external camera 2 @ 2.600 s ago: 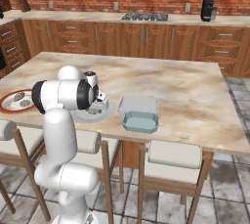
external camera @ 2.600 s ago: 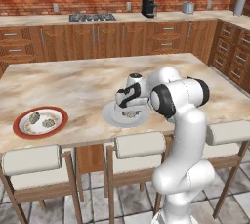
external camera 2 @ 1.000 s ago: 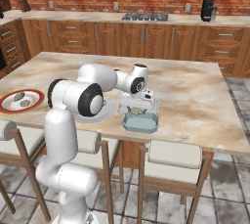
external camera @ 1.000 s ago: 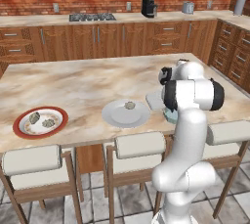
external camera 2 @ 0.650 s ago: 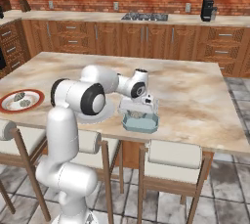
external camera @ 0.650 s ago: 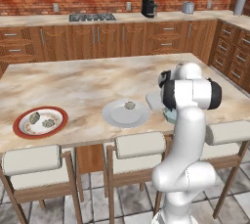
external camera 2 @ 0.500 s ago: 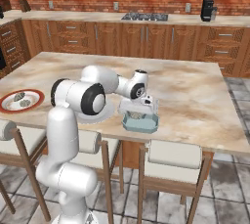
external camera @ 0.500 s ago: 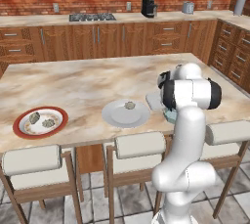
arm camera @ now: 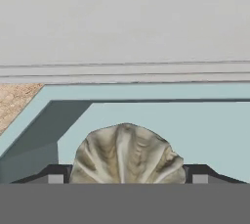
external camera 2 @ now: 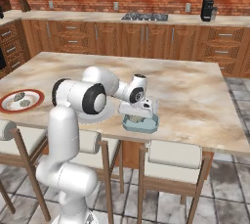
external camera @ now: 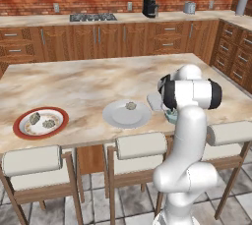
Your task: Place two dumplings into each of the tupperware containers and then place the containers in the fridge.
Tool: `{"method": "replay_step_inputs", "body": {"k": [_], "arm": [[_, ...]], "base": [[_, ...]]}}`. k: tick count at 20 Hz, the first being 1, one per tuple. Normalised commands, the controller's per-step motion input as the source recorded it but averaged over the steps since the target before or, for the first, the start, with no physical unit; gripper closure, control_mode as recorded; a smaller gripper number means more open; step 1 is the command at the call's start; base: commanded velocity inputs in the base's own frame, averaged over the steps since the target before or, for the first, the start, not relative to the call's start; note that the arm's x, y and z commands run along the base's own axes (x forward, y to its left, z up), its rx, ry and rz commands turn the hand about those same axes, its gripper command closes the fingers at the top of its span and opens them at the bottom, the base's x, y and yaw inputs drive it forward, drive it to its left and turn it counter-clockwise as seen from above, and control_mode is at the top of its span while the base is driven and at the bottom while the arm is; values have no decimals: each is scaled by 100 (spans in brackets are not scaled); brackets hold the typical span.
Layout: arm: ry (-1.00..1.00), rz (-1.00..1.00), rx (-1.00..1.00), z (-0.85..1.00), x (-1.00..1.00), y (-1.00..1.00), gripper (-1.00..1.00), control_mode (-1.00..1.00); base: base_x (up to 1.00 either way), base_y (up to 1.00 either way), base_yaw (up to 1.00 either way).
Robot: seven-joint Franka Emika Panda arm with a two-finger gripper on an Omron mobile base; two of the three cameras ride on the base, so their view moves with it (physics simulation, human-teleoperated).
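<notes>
- The step in hand looks like setting a dumpling [arm camera: 126,153] down in the teal container [external camera 2: 140,123], which sits at the near edge of the desk [external camera 2: 195,96], toward its right part as the right base view shows it.
- To do it well, I would open the jaws, then lift the pincer [external camera 2: 141,110] straight up out of the tray, so the fingertips do not drag the piece along or nudge the low wall.
- The teal container's pale open lid lies just beyond it; the lift should stay clear of its rim.
- One dumpling [external camera: 131,105] sits on the grey plate [external camera: 118,117] near the middle of the desk's near edge, and two more [external camera: 35,118] lie on the red-rimmed plate [external camera: 19,129] toward the near left corner; the grey plate is the closer next pick.
- The fridge is nowhere to be seen, so that part of the task is not yet begun.
- Pincer: low over the teal tray, jaws closed on the dumpling. In the hand view the dumpling sits between the two dark fingertips [arm camera: 54,175] on the tray floor; they seem to touch it on both sides, and it looks still gripped rather than released.
</notes>
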Motion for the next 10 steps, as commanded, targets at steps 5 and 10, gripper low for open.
{"method": "replay_step_inputs", "body": {"k": [5,10], "arm": [[0,0,0,0,0,0,-100,-100],[0,0,0,0,0,0,-100,-100]], "base": [[0,0,0],[0,0,0]]}}
